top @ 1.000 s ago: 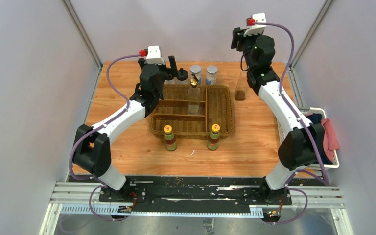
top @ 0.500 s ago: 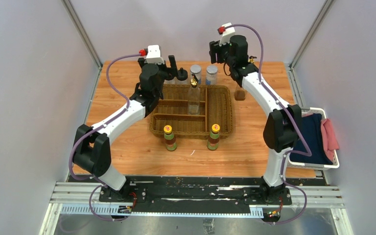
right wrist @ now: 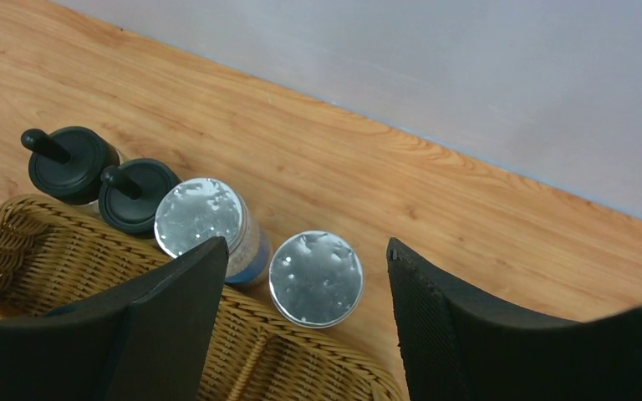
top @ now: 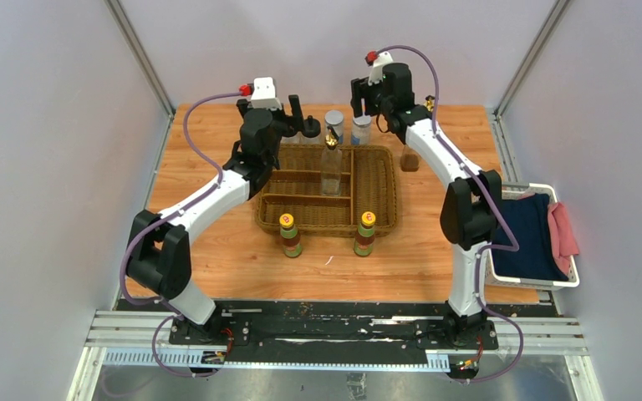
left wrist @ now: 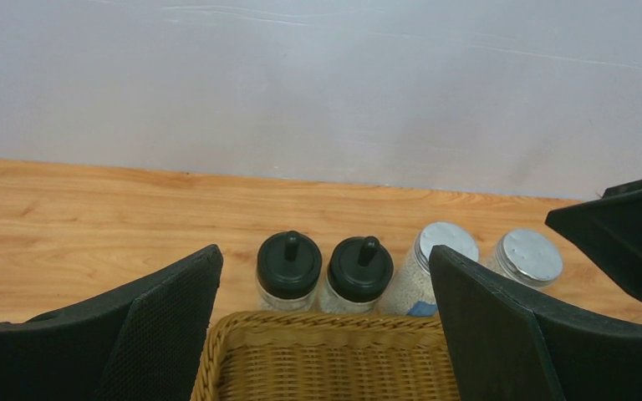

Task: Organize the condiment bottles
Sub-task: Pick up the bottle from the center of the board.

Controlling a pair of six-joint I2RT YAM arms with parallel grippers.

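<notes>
The right-hand clear jar with a grey metal lid (right wrist: 315, 277) stands on the light wooden table (top: 435, 251) just behind the back rim of the brown wicker basket (top: 376, 188), beside its twin grey-lidded jar (right wrist: 201, 219) and the two black-capped bottles (left wrist: 288, 266) — this row has not shifted. What has changed is the right gripper (right wrist: 305, 251): a second ago it hung high over the far right corner, and now it hovers directly above that right-hand jar, jaws spread wide, gripping nothing. The left gripper (left wrist: 326, 255) has stayed over the basket's back edge facing the black-capped pair, jaws fully apart and empty. A tall clear gold-topped bottle (top: 331, 163) stands upright inside the basket toward its back, and the two yellow-capped bottles with green-red labels (top: 290, 235) stand just in front of the basket on the table — unmoved. A white bin (top: 535, 282) holding a dark blue cloth (top: 527, 238) and a pink cloth (top: 562, 234) sits at the table's right edge
</notes>
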